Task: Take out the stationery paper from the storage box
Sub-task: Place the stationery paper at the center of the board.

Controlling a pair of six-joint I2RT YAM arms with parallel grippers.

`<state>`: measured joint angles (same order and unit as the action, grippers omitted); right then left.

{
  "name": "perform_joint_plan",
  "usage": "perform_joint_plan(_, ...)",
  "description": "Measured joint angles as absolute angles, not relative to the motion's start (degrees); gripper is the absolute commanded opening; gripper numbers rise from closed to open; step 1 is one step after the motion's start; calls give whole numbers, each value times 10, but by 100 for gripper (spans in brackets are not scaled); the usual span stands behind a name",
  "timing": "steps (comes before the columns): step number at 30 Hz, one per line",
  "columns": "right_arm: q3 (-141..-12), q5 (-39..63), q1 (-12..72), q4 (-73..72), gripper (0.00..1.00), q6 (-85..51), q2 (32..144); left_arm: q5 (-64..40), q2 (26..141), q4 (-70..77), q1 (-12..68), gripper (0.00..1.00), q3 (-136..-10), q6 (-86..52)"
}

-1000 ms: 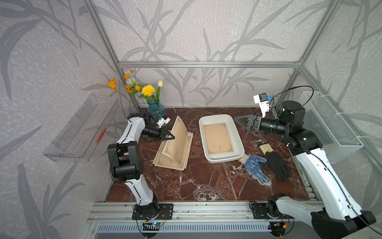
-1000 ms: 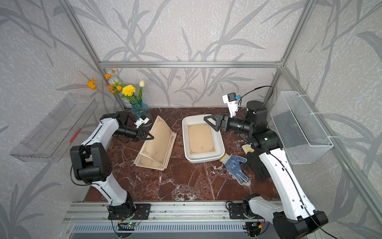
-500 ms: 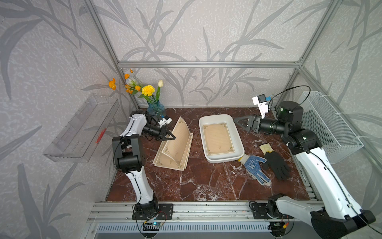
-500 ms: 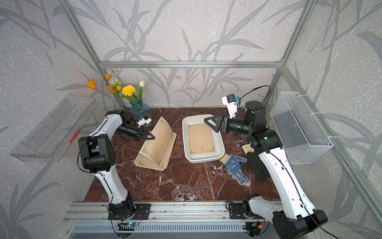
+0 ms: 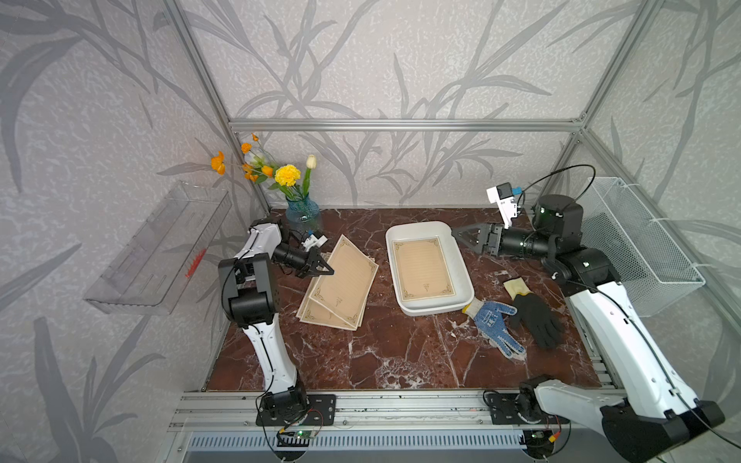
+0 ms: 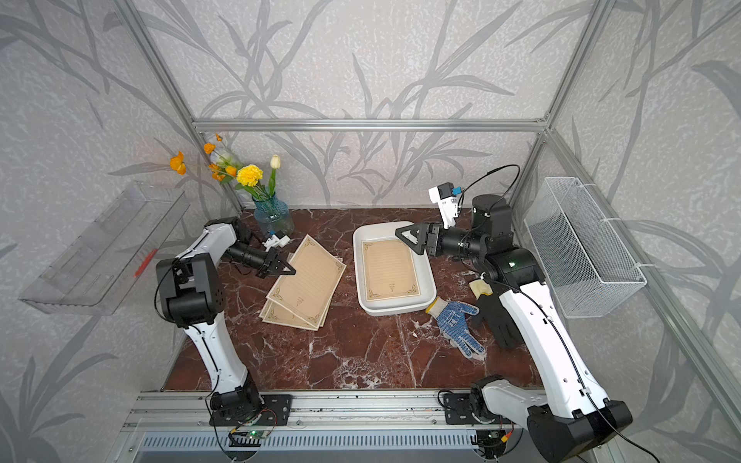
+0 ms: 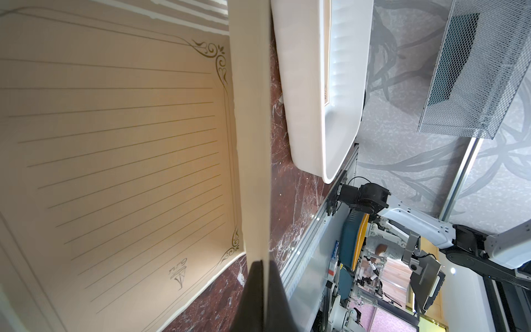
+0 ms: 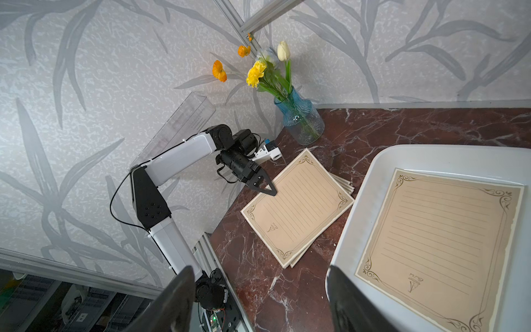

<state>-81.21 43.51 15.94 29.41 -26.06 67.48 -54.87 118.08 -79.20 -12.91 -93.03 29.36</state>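
Mostly done: stationery paper pile (image 5: 335, 308) out on worktop (image 5: 381, 352), left gripper (image 5: 328, 271) jaws clamped on top sheet (image 5: 347, 280) edge. One remaining sheet (image 5: 425, 268) lies in storage box (image 5: 429, 309); right gripper (image 5: 457, 233) jaws open above its far corner.

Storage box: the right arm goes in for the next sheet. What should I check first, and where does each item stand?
1. Right gripper open: ok, jaws wide apart, beside the far corner of the storage box.
2. Sheet in the box flat and uncovered: ok.
3. More sheets beneath it: cannot tell.
4. Left gripper free: not ok, shut on the edge of one sheet atop the table pile.
5. Dotted glove clear of the box: cannot tell, its cuff sits at the near corner.
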Motion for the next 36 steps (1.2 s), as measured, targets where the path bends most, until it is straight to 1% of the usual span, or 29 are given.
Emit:
perform_joint_plan(17,-819,418,159,323,69,-246,676,-502,1171,-710,-164,0,-878,227)
perform_joint_plan(18,-819,417,159,324,69,-245,676,-499,1169,-706,-167,1,-875,223)
perform_joint_plan(21,-820,414,159,326,70,-244,676,-489,1166,-696,-171,9,-871,213)
perform_joint_plan(26,-825,410,159,329,70,-243,676,-477,1166,-684,-172,14,-864,199)
perform_joint_plan(29,-825,409,159,329,69,-243,676,-466,1166,-679,-173,20,-864,193)
perform_joint_plan(36,-825,395,159,337,69,-239,676,-398,1166,-667,-173,27,-861,168)
